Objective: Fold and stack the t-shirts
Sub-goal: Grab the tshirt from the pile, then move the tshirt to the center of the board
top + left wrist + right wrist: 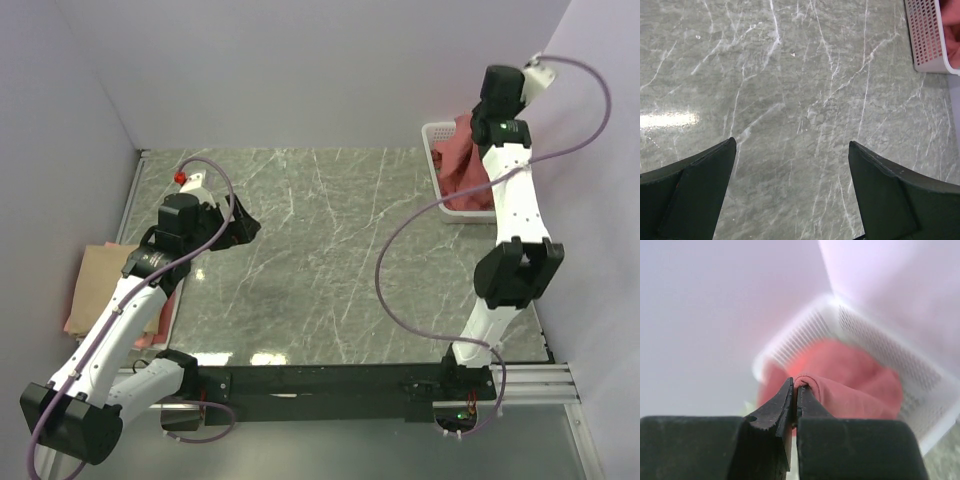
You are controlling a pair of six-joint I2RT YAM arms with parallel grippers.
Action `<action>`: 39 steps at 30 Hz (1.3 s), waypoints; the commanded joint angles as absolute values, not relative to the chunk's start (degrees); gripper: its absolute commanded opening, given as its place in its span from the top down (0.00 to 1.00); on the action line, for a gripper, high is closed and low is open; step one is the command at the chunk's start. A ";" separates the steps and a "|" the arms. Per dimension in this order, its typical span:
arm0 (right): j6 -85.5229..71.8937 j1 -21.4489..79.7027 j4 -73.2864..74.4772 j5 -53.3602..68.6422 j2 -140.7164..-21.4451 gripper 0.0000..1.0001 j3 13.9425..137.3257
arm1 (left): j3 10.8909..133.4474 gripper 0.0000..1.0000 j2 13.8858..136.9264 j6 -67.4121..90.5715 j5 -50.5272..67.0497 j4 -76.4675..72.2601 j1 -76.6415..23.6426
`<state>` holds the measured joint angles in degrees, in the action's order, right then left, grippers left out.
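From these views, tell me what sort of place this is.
Probably a lab robot test cell: plain white walls box in a marble-patterned table, and the left arm and right arm are bolted to a rail at its near edge.

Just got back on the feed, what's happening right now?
The right gripper is shut on a fold of the salmon-red t-shirt in the white mesh basket, far right of the table. The left gripper hangs open over it, holding nothing. A tan-beige t-shirt lies over a pink t-shirt by the left edge.
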<state>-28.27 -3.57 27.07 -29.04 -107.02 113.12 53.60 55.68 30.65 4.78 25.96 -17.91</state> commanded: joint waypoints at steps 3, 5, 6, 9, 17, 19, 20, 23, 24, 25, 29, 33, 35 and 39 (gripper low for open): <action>-16.63 5.08 22.51 -40.68 -97.31 1.00 124.53 | 53.17 0.01 55.20 30.41 5.63 23.91 -17.23; -10.04 10.60 16.83 -42.61 -93.35 1.00 124.89 | 53.17 0.00 55.11 30.50 5.62 23.91 -17.05; -8.02 12.90 14.79 -42.80 -91.95 1.00 124.81 | 53.17 0.01 55.02 30.50 5.54 23.91 -16.88; -0.10 21.86 6.78 -43.42 -86.85 1.00 124.19 | 53.00 0.01 54.58 30.67 5.36 23.91 -16.61; 11.77 40.51 0.18 -43.59 -84.90 1.00 129.19 | 53.09 0.01 53.70 31.11 5.62 23.55 -16.00; 13.52 44.01 0.09 -44.12 -86.30 1.00 130.69 | 52.91 0.00 53.61 31.46 5.89 23.38 -16.00; 14.06 45.25 0.09 -44.30 -86.92 1.00 132.43 | 52.91 0.01 53.53 31.73 6.06 23.38 -16.00; 15.29 47.63 -1.31 -44.56 -89.29 1.00 135.34 | 52.21 0.01 53.18 32.87 6.77 22.59 -16.00; 14.86 47.90 -0.36 -44.56 -90.17 1.00 136.57 | 51.86 0.00 53.17 33.22 7.55 22.41 -16.00; 13.72 48.25 1.13 -44.39 -91.92 1.00 139.37 | 51.07 0.01 52.83 34.09 7.99 21.63 -16.00; 11.43 49.57 3.86 -43.43 -94.48 1.00 140.28 | 48.70 0.01 52.38 36.73 10.10 19.52 -16.00; 9.50 50.10 4.13 -43.07 -97.54 1.00 138.52 | 45.62 0.01 52.21 39.81 12.30 16.70 -16.00; 9.93 49.84 3.96 -44.20 -99.22 1.00 137.64 | 44.39 0.01 52.64 41.30 13.09 15.82 -16.00; 1.80 42.75 9.39 -41.06 -103.26 1.00 135.27 | 43.16 0.00 52.74 42.71 13.01 15.47 -16.00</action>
<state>8.14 47.90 6.76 -43.29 -100.99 136.57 43.53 53.32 40.23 11.29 19.38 -16.29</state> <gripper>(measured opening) 0.033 0.995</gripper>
